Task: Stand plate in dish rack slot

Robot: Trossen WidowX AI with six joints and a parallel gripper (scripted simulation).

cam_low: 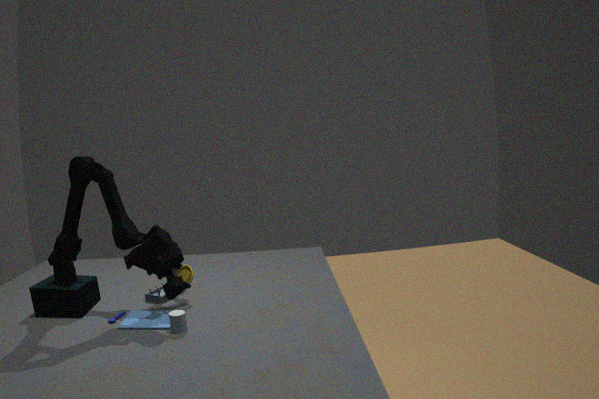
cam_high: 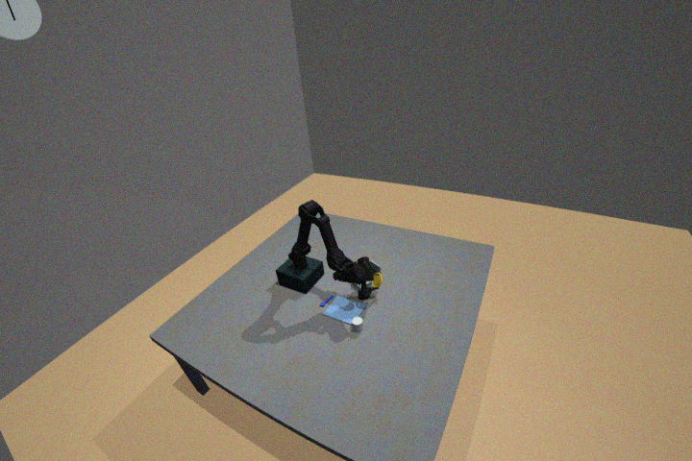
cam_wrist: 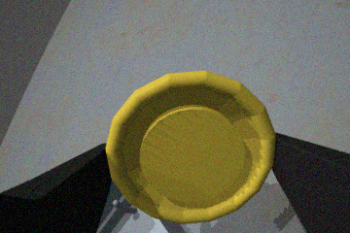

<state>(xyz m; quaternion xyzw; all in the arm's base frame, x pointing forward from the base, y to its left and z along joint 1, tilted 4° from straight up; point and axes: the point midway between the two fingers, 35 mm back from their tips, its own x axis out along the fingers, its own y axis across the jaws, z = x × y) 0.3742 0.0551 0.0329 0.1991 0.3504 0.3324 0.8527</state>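
Wrist view: end effector [cam_wrist: 190,204] pinching the yellow plate [cam_wrist: 192,148] by opposite rims, dark fingers on either side. Plate tilted near upright, low over the dish rack [cam_low: 156,295], rails glimpsed under its lower edge. Nearer on the grey worktop [cam_low: 244,338]: blue mat [cam_low: 145,319], white cup [cam_low: 176,320], blue pen [cam_low: 116,317].
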